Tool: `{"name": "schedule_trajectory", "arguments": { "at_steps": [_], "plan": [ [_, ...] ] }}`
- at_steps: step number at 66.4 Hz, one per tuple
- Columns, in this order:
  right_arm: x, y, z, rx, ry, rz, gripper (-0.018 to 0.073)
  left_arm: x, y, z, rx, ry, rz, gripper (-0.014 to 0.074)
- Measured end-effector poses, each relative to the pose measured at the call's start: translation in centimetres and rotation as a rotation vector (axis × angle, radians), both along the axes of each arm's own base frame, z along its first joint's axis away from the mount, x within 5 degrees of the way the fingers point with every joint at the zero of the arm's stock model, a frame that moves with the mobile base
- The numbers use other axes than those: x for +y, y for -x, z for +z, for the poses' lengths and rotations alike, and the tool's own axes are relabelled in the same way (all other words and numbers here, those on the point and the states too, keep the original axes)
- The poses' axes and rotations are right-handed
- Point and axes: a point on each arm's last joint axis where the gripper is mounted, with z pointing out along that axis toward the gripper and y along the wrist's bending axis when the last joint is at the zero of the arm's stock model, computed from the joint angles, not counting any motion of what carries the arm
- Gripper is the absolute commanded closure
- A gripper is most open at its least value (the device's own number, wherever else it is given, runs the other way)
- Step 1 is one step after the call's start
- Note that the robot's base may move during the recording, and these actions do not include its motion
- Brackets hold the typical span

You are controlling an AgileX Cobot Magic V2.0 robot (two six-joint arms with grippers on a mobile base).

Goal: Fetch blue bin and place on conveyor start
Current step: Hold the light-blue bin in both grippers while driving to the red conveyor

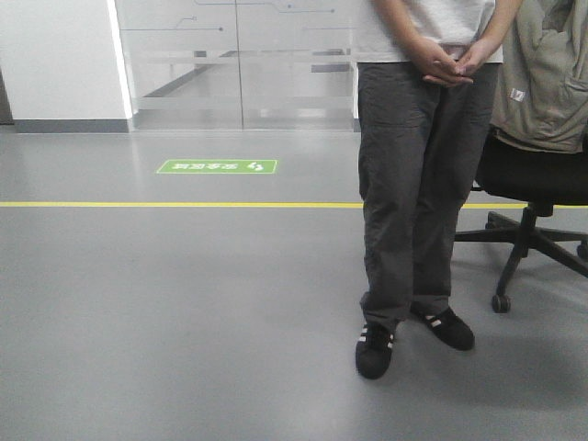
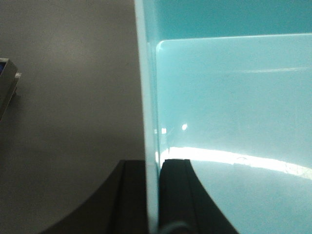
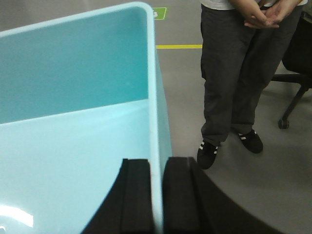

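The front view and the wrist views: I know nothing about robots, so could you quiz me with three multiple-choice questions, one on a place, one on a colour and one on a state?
1. Where does the person stand?
A) inside a tub
B) beside the black office chair
C) on a ladder

2. What colour is the floor line?
A) red
B) white
C) yellow

3. What is the right gripper doing?
A) hanging open in the air
B) shut on the blue bin wall
C) holding a shoe

Answers:
1 B, the chair is right next to the legs.
2 C, the stripe is plainly yellow.
3 B, its fingers sit one on each side of the wall.
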Motion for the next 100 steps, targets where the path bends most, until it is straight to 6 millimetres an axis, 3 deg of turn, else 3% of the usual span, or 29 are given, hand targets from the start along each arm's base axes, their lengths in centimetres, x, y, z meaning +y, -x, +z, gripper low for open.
{"name": "schedule_trajectory", "arguments": {
  "at_steps": [100],
  "plan": [
    [0.12,-0.04,-0.06,0.004,-0.008,0.005,0.0722,0.21,-0.18,0.19,-0.027,-0.027,0.011,0.0708]
  ]
}}
